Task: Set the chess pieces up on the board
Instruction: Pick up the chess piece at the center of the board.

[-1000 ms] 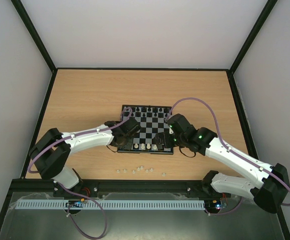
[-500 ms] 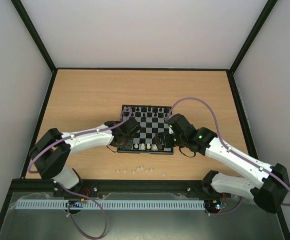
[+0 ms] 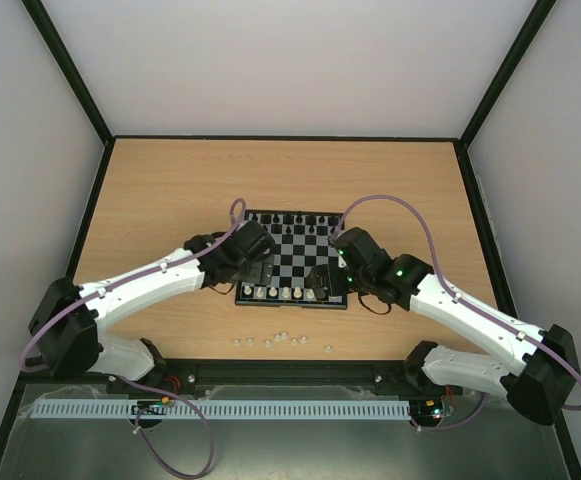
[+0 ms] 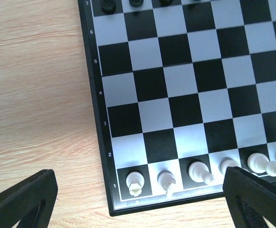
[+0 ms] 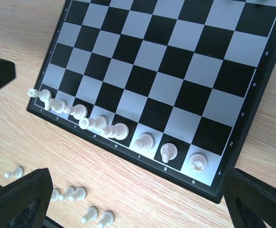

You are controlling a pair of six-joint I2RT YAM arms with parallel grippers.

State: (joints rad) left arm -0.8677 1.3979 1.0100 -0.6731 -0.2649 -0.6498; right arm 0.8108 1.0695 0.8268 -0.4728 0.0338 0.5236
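The board [image 3: 292, 240] lies mid-table, and its edge shows in both wrist views [image 4: 96, 118] [image 5: 142, 164]. White chess pieces fill its near row: a rook [image 4: 135, 183], a knight [image 4: 166, 181] and a bishop [image 4: 199, 171] at the left end, and a bishop [image 5: 144, 141], a knight [image 5: 167, 152] and a rook [image 5: 198, 161] at the right end. My left gripper [image 3: 255, 272] hangs open above the board's near-left corner, with nothing between its fingers [image 4: 21, 202]. Over the near-right corner my right gripper [image 3: 322, 280] is open and empty too.
Several loose white pawns [image 3: 282, 340] lie on the wooden table in front of the board, also seen in the right wrist view [image 5: 69, 193]. Black pieces [image 3: 290, 218] stand along the board's far rows. Black frame rails border the table.
My left gripper has opened and drawn up and back from the near-left corner, leaving a white rook standing there. The right arm has not moved.
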